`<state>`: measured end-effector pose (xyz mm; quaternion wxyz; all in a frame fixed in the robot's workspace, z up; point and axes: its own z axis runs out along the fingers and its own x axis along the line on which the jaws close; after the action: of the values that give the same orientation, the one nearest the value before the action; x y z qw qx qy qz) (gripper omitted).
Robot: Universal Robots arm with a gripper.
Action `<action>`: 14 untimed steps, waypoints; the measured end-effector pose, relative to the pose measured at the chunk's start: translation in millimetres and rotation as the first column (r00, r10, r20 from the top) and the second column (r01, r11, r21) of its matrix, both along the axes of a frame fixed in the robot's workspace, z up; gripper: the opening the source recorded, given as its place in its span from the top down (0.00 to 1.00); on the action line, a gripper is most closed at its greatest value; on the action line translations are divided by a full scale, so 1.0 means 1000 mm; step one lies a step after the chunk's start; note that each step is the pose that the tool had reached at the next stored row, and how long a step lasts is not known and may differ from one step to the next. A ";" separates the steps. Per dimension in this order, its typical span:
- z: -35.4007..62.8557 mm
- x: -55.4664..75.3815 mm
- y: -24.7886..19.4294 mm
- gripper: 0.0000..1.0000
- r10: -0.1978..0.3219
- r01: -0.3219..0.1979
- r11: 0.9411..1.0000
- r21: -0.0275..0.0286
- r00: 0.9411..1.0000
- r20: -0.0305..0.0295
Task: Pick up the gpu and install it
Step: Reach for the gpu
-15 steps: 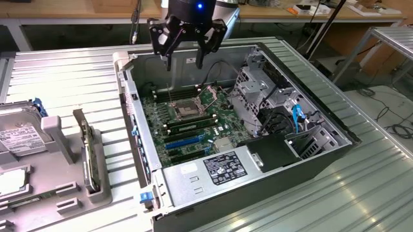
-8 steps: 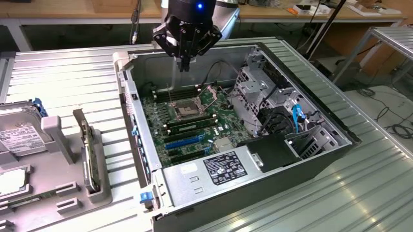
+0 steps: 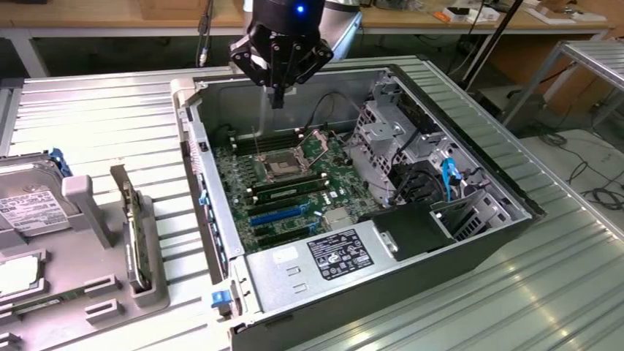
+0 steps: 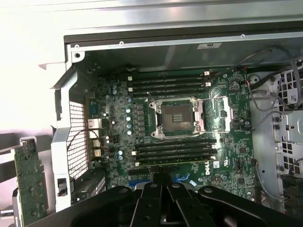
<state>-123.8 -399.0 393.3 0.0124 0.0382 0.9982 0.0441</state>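
Observation:
The gpu [image 3: 130, 223] stands on edge in a grey holder [image 3: 146, 292] on the table, at the exterior view's left of the open computer case [image 3: 210, 219]. In the wrist view the gpu [image 4: 29, 182] shows its green board face beside the case's rear wall. My gripper [image 3: 277, 99] hangs above the far end of the case, over the motherboard [image 3: 292, 175], well away from the gpu. Its fingers are shut together with nothing between them. In the wrist view my gripper [image 4: 160, 182] points down at the board near the memory slots [image 4: 173, 153].
Blue expansion slots [image 3: 278, 214] lie on the board near the power supply [image 3: 332, 252]. A silver hard drive [image 3: 29, 208] sits at the exterior view's far left. A drive cage [image 3: 390, 139] and cables [image 3: 449, 179] fill the case's other side. Ribbed metal table [image 3: 546, 278] surrounds the case.

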 end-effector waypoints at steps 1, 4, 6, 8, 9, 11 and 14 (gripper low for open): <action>0.0000 -0.002 0.0000 0.89 0.000 0.000 1.000 0.000 1.000 0.000; 0.0000 -0.008 -0.0001 0.89 0.000 0.000 1.000 0.000 1.000 0.001; 0.0000 -0.009 -0.0002 0.89 0.000 0.000 1.000 0.000 1.000 0.001; 0.0000 -0.010 -0.0004 0.89 0.000 0.000 1.000 0.000 1.000 0.001; 0.0000 -0.010 -0.0004 0.89 0.000 0.000 1.000 0.000 1.000 0.001; 0.0000 -0.010 -0.0005 0.89 0.000 0.000 1.000 0.000 1.000 0.001; 0.0000 -0.012 -0.0007 0.89 0.000 0.000 1.000 0.000 1.000 0.001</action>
<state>-136.1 -399.7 393.3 0.0127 0.0381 0.9982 0.0441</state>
